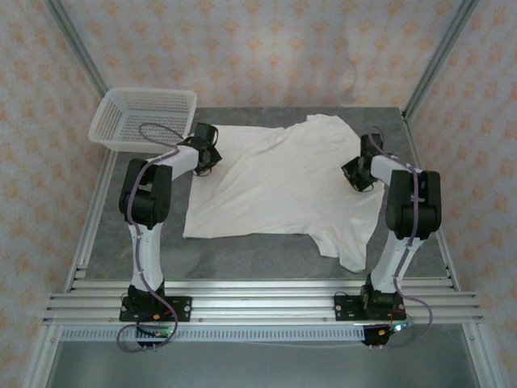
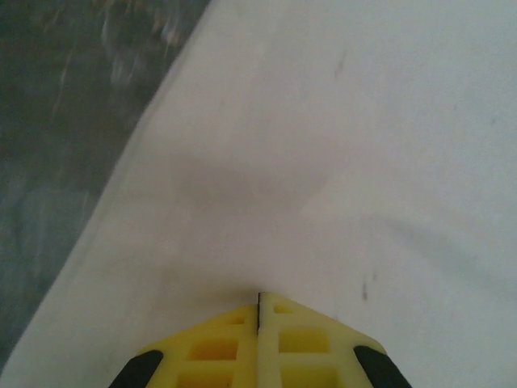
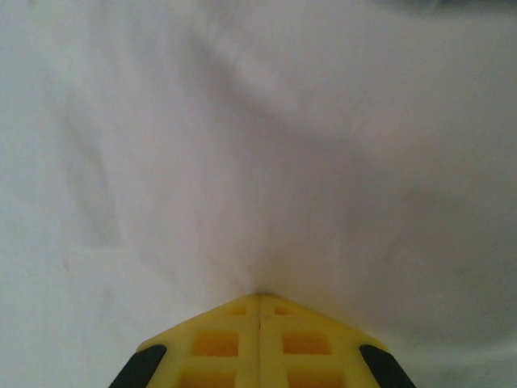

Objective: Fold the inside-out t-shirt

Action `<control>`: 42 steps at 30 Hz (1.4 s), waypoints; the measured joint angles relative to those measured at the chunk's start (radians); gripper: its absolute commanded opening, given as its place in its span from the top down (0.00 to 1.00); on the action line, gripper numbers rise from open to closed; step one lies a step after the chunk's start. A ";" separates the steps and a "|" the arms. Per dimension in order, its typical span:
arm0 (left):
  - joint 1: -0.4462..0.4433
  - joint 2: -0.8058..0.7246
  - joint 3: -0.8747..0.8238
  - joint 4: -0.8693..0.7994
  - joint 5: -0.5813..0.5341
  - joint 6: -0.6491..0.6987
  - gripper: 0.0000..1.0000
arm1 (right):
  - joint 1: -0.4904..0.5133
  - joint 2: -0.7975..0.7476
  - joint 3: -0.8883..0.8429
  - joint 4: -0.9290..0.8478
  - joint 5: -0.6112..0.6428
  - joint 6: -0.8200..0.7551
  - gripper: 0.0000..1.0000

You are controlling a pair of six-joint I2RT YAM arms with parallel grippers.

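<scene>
From above, the cream-white t-shirt [image 1: 275,186] lies spread and wrinkled on the grey bench [image 1: 242,259]. Its long axis runs left to right, with the hem toward the left claw [image 1: 210,158] and the sleeves toward the right claw [image 1: 355,174]. In the left wrist view the left claw [image 2: 259,297] is closed, pinching puckered cloth near the shirt's edge, and in the right wrist view the right claw [image 3: 259,296] is likewise closed on gathered white cloth.

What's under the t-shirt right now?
Grey table shows around the t-shirt, so it lies on that; anything else beneath the cloth is covered.
</scene>
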 measured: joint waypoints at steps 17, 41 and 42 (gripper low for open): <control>0.037 0.085 0.095 0.126 0.158 -0.003 0.89 | -0.050 0.165 0.258 -0.065 -0.054 -0.045 0.83; -0.066 -1.141 -0.678 -0.054 0.179 0.072 0.44 | -0.318 -0.356 -0.422 0.018 0.021 -0.183 0.57; -0.066 -1.160 -0.702 -0.075 0.177 0.076 0.44 | -0.318 -0.356 -0.422 0.019 0.017 -0.183 0.57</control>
